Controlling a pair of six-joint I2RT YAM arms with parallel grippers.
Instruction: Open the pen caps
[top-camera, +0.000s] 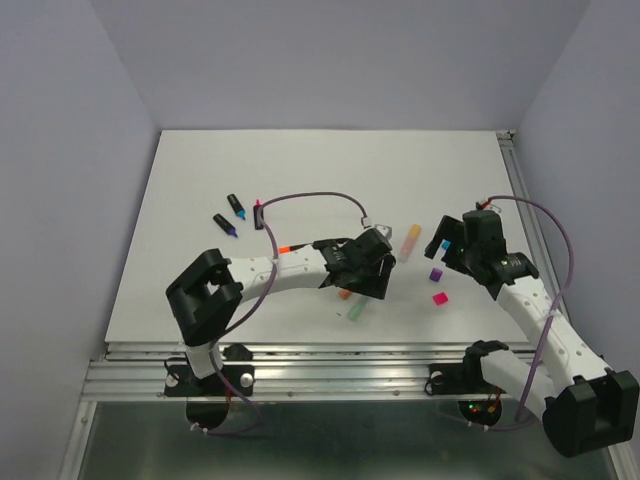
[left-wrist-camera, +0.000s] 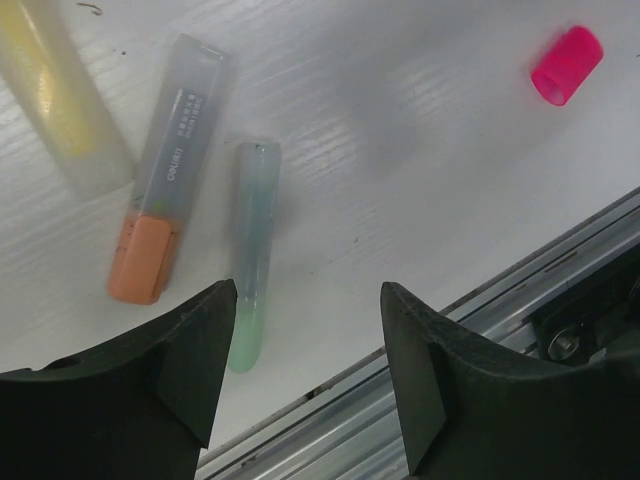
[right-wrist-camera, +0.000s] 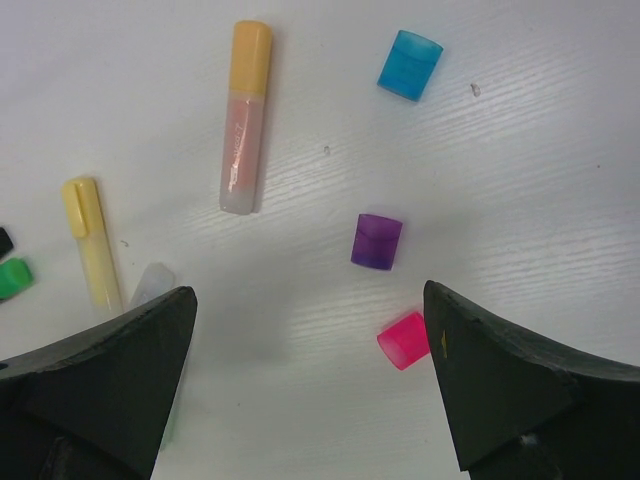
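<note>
Three loose caps lie on the white table: cyan (right-wrist-camera: 410, 65), purple (right-wrist-camera: 377, 241) and pink (right-wrist-camera: 404, 340); the top view shows them too, cyan (top-camera: 445, 243), purple (top-camera: 436, 273), pink (top-camera: 440, 298). My right gripper (right-wrist-camera: 310, 300) is open and empty above them, the pink cap just inside its right finger. A peach pen (right-wrist-camera: 243, 150) has an orange-yellow cap (right-wrist-camera: 251, 55) on it. My left gripper (left-wrist-camera: 305, 300) is open and empty over a green pen (left-wrist-camera: 252, 250), beside a grey pen with an orange cap (left-wrist-camera: 142, 260) and a yellowish pen (left-wrist-camera: 55, 90).
Three black pen bodies (top-camera: 237, 207) lie at the table's middle left. A yellow pen (right-wrist-camera: 88, 240) and a green piece (right-wrist-camera: 12, 278) show at the left of the right wrist view. The table's metal front rail (left-wrist-camera: 520, 290) runs just below my left gripper.
</note>
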